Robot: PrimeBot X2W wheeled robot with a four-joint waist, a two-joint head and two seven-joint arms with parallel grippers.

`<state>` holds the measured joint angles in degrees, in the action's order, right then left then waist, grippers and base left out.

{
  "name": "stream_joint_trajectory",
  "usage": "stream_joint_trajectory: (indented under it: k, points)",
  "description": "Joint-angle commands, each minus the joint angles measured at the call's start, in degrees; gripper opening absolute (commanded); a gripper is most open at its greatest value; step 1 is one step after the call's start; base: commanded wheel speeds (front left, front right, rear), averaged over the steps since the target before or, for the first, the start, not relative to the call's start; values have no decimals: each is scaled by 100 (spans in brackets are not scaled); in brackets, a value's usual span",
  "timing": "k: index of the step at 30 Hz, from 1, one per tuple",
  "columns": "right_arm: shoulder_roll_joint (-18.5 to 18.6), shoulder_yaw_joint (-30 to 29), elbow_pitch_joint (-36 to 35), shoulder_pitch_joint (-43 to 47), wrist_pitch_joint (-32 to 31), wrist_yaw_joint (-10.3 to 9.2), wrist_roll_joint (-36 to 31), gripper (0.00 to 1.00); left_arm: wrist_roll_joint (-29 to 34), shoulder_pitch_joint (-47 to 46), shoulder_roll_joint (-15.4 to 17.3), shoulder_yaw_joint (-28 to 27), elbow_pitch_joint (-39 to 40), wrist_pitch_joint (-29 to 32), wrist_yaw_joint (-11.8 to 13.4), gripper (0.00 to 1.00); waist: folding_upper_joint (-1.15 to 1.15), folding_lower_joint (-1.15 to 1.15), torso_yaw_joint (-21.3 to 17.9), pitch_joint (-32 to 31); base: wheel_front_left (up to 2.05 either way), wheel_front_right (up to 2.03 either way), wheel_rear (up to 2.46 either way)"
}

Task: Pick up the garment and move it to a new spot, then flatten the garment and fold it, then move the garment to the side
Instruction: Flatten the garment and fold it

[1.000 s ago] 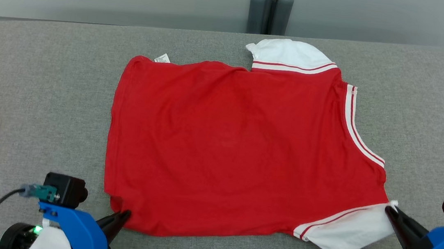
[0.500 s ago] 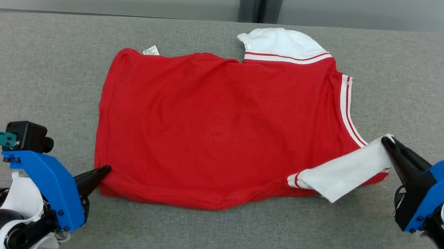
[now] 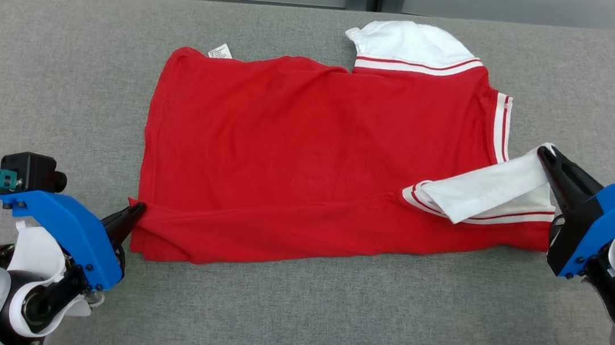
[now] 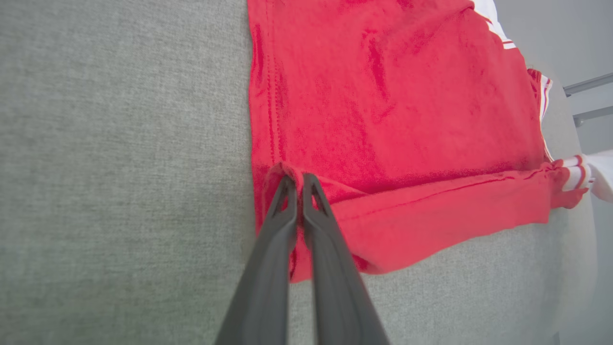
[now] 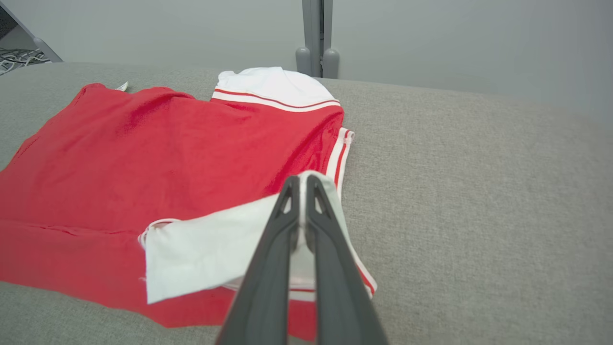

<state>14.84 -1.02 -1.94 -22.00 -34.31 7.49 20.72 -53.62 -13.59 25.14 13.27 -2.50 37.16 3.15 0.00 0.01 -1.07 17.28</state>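
The red garment (image 3: 309,155) lies spread across the middle of the grey desk (image 3: 326,323), so the move to a new spot and the flattening look done, and the fold seems just begun. At lower left, the left hand (image 3: 136,213) is clamped on the garment's near hem corner, held turned up over the body. At the right edge, the right hand (image 3: 544,153) is clamped on the white sleeve (image 3: 488,191), which is doubled over the red. Completing the fold and setting the garment aside appear to remain.
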Motion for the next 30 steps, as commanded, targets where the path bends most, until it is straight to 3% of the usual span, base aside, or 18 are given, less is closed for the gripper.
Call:
stream_joint_trajectory:
  k: [1,7,8,9,10,11,12,23,30]
  points:
    - [38,0,48,-105,61,1,-10,0,35,-134,-12,-14,-52,-51,-29,0,0,-1,26,21,0,0,0]
    - [14,4,294,-188,231,1,-16,0,63,-308,-164,16,-257,-283,-112,0,0,-1,84,79,0,0,0]
    - [12,-6,318,-210,268,1,-25,7,98,-344,-173,13,-292,-346,-124,0,0,-1,86,86,0,0,0]
    - [8,-2,337,-231,314,1,-29,28,125,-371,-192,15,-333,-409,-151,5,0,-1,87,92,0,0,0]
    - [7,3,362,-242,358,1,-31,49,131,-385,-218,19,-377,-465,-171,30,0,-1,86,97,0,0,0]
    - [-1,-11,378,-252,419,1,-32,100,149,-393,-245,19,-410,-520,-181,78,0,-1,85,102,0,0,0]
    - [-19,-39,394,-278,502,1,-42,100,168,-417,-271,12,-443,-580,-196,100,0,-1,87,105,0,0,0]
    - [-89,-202,583,-240,1224,1,-356,100,514,-239,-428,-39,-619,-1619,-416,100,0,-1,135,-60,0,0,0]
    - [-247,-614,475,320,1016,1,-594,100,1127,212,-652,97,-581,-2761,-299,100,0,-1,192,-209,0,0,0]
